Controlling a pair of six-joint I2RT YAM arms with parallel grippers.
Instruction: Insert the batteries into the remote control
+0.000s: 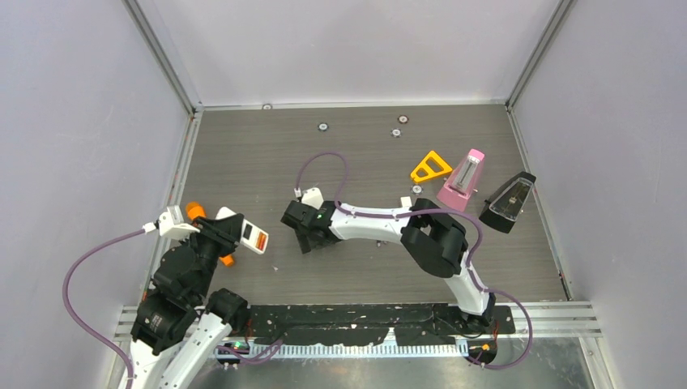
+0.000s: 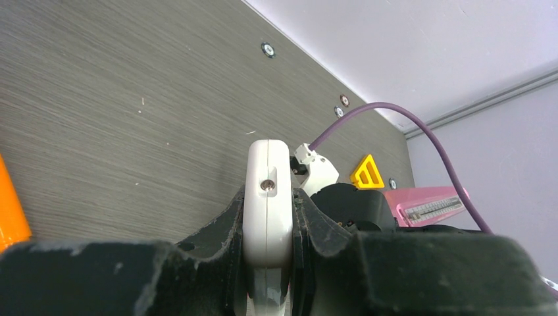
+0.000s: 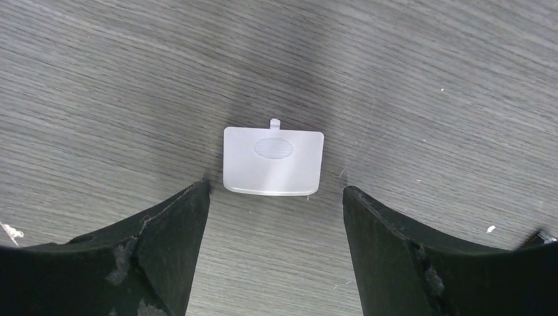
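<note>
- 1 remote control [image 2: 268,178]: clamped edge-on in left gripper [image 2: 268,227], near table [image 1: 259,154] left edge.
- Orange-red patch [image 1: 261,240] on its face; can't tell if batteries.
- 1 battery cover [image 3: 273,161]: flat, just ahead of right gripper [image 3: 274,194], jaws apart, untouched, bare wood around.
- Beyond right gripper: 1 pink metronome [image 1: 463,180], 1 black metronome [image 1: 508,203], 1 yellow triangle [image 1: 430,168].

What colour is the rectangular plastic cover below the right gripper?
Pale grey cover, best in right wrist view.

The left arm [image 1: 182,275] hides most of the big orange cone-ended stick [image 1: 194,211]; the wrist view's bottom edge crops the white plastic remote [image 2: 268,197].
</note>
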